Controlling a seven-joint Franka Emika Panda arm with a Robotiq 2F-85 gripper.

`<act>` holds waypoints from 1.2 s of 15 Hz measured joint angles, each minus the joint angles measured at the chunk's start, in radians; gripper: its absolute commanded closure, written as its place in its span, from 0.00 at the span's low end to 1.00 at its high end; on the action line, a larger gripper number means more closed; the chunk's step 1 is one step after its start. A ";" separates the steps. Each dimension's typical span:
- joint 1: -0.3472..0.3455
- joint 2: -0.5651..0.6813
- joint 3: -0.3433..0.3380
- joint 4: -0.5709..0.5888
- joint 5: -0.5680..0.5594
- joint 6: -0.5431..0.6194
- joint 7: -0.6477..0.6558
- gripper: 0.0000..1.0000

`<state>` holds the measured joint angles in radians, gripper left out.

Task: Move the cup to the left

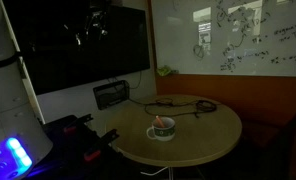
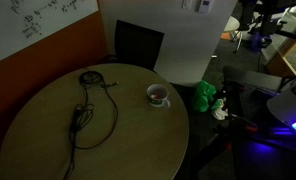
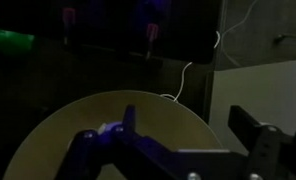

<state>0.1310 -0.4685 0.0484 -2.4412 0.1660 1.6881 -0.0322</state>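
The cup (image 1: 162,130) is small, whitish and round with a pinkish-orange bit at its top. It stands on the round wooden table (image 1: 213,135), near the edge, and shows in both exterior views (image 2: 158,95). My gripper (image 3: 188,120) is open and empty in the wrist view, its two dark fingers spread wide above the table top (image 3: 78,130). The cup does not show between the fingers there. In an exterior view the gripper (image 1: 93,22) hangs dimly, high above and well away from the cup.
A black cable (image 2: 88,105) lies looped across the table, apart from the cup. A green object (image 2: 204,96) sits just off the table's edge. A black chair (image 2: 138,45) stands behind the table. A black box (image 1: 113,95) stands by the wall. The room is dark.
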 measured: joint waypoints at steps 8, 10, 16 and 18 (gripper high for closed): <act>-0.006 0.004 0.007 -0.010 -0.003 0.053 0.002 0.00; -0.016 0.024 0.025 -0.048 -0.012 0.206 0.044 0.00; -0.062 0.246 0.078 -0.186 -0.101 0.772 0.277 0.00; -0.080 0.351 0.078 -0.190 -0.175 0.889 0.322 0.00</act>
<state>0.0514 -0.1176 0.1267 -2.6312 -0.0094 2.5775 0.2901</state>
